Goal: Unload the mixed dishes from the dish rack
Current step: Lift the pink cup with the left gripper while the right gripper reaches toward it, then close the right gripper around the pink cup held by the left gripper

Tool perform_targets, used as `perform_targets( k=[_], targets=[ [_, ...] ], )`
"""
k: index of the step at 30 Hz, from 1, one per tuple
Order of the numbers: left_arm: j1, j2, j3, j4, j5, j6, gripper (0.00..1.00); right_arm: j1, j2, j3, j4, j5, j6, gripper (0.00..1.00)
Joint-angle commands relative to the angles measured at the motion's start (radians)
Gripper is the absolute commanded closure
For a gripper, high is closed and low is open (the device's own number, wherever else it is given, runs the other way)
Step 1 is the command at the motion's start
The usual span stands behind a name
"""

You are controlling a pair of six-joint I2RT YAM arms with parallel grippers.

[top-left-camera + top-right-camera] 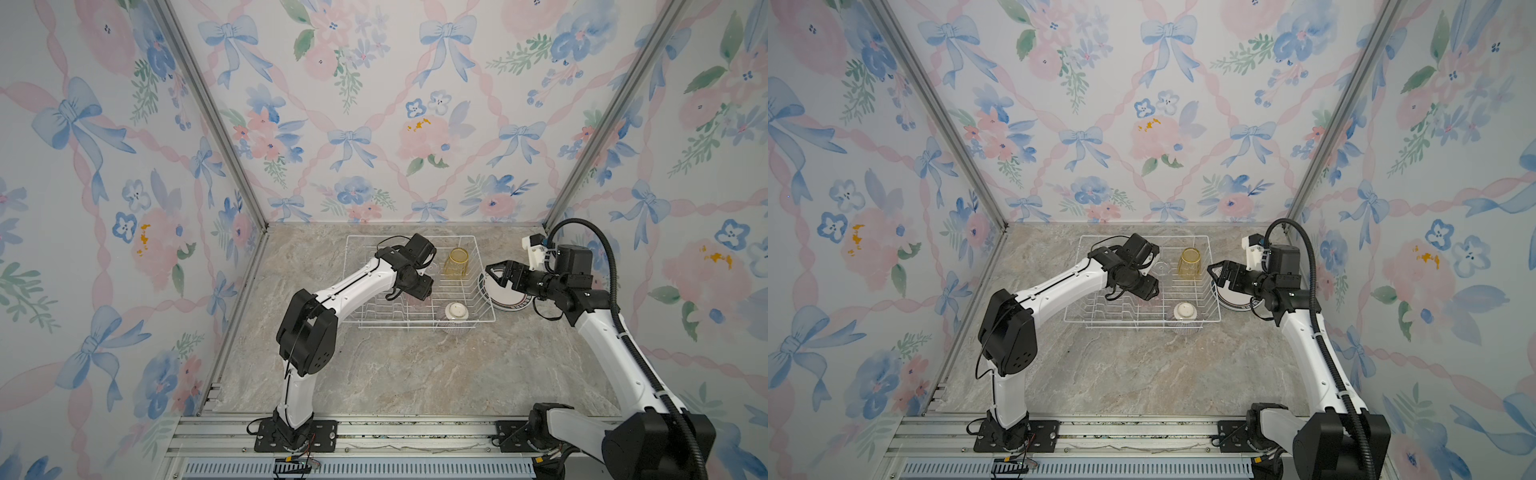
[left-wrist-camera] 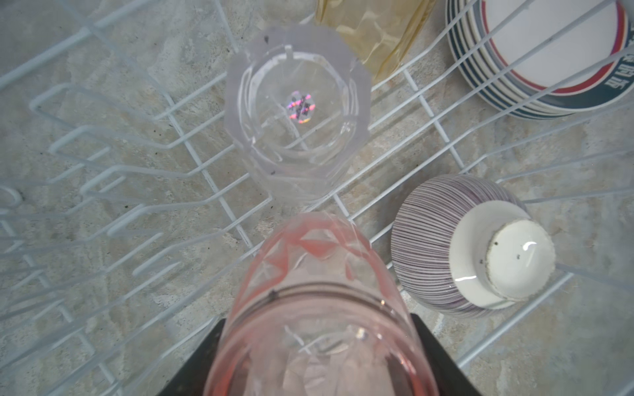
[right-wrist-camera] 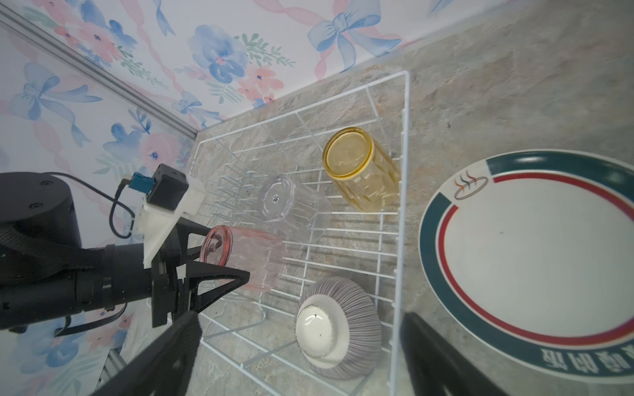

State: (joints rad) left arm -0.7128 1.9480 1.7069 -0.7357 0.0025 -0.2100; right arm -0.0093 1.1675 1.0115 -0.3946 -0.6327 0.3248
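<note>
**In the dish rack, the left claw is gripping the pink tumbler**

In the rack's near right corner, the purple-striped bowl is sitting upside down with its white foot facing up. Just beyond it, toward the middle, the pink tumbler is lying tilted between the left claw's fingers; I cannot tell whether it is touching the wires. Farther in, the clear tumbler is standing base up. The yellow tumbler is standing the same way near the far right corner.

Outside the rack, just beside its right wall, the plates are lying stacked on the desk, white with dark green and red bands at the rim. The desk is showing a grey-beige marble pattern. Floral wallpaper with blue bows is covering the walls around it.

The left claw is standing partly open, its fingers pressing on the tumbler's sides. The right claw is hanging spread wide above the rack's right wall and the edge of the plates, holding nothing.
</note>
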Motion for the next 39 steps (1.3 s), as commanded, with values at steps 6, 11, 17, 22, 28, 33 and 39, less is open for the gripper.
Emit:
perform_targets(
  k=[6, 11, 17, 22, 28, 33, 39],
  targets=[
    [0.033, -0.085, 0.034, 0.014, 0.143, 0.011, 0.62, 0.025, 0.027, -0.103, 0.251, -0.331, 0.188, 0.24],
    [0.057, -0.118, 0.018, 0.081, 0.248, -0.006, 0.62, 0.064, 0.057, -0.125, 0.258, -0.331, 0.183, 0.49],
    [0.096, -0.164, -0.038, 0.203, 0.393, -0.046, 0.63, 0.103, 0.087, -0.189, 0.403, -0.358, 0.283, 0.61],
    [0.110, -0.182, -0.056, 0.261, 0.458, -0.074, 0.63, 0.123, 0.096, -0.251, 0.586, -0.387, 0.429, 0.57],
    [0.119, -0.190, -0.085, 0.356, 0.551, -0.119, 0.63, 0.146, 0.127, -0.297, 0.858, -0.411, 0.597, 0.58],
    [0.119, -0.189, -0.102, 0.410, 0.609, -0.149, 0.63, 0.154, 0.196, -0.322, 1.074, -0.414, 0.736, 0.58],
    [0.122, -0.198, -0.133, 0.475, 0.649, -0.181, 0.63, 0.167, 0.262, -0.333, 1.267, -0.417, 0.852, 0.61]
  ],
)
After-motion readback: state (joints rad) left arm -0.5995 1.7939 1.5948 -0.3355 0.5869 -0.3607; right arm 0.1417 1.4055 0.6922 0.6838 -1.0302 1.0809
